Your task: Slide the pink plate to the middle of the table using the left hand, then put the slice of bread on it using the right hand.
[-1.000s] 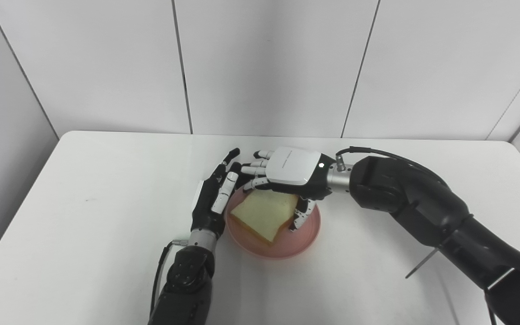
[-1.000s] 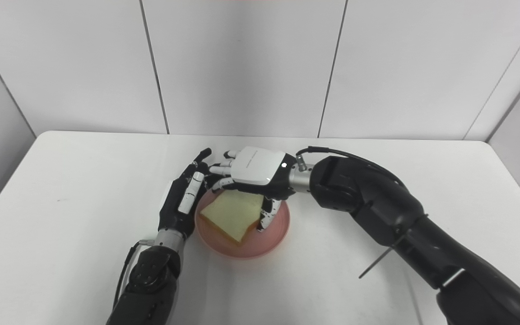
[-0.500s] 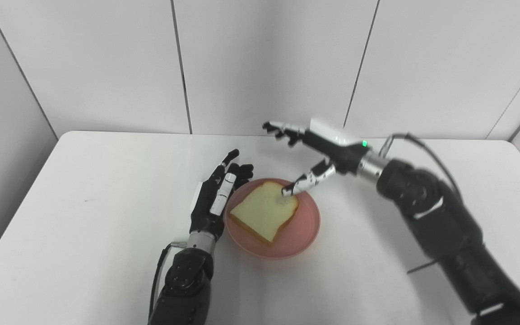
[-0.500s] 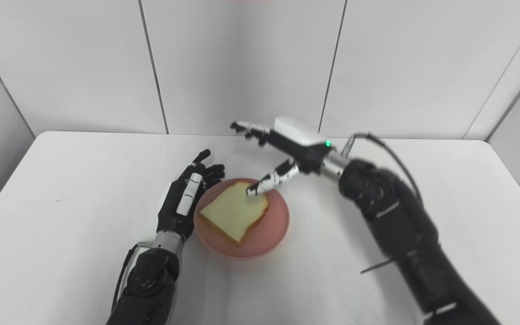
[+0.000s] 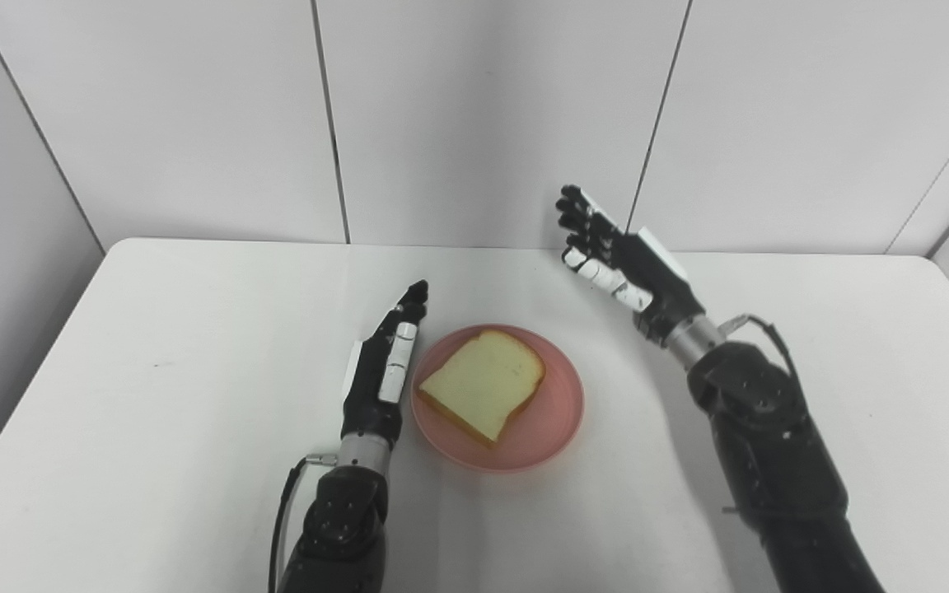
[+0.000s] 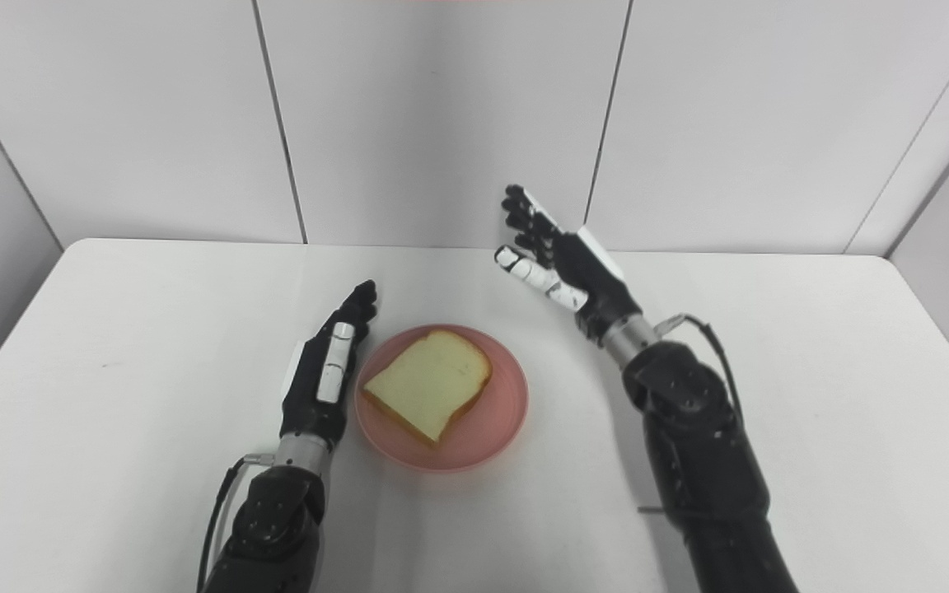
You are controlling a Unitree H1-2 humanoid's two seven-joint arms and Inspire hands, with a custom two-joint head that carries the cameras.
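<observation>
The pink plate (image 5: 553,420) sits near the middle of the white table, and the slice of bread (image 5: 484,383) lies flat on it. My left hand (image 5: 382,372) rests edge-on just left of the plate's rim, fingers straight, holding nothing. My right hand (image 5: 619,261) is raised above the table to the right of and behind the plate, fingers spread and pointing up, with nothing in it.
The white table (image 5: 153,354) is bounded by grey wall panels (image 5: 491,115) at the back and on both sides. A thin dark cable (image 5: 759,325) loops off the right wrist.
My right hand let go of the bread, lifted off the plate and swung back to the right, opening up. The left hand's fingers straightened beside the plate. The bread stays on the plate.
</observation>
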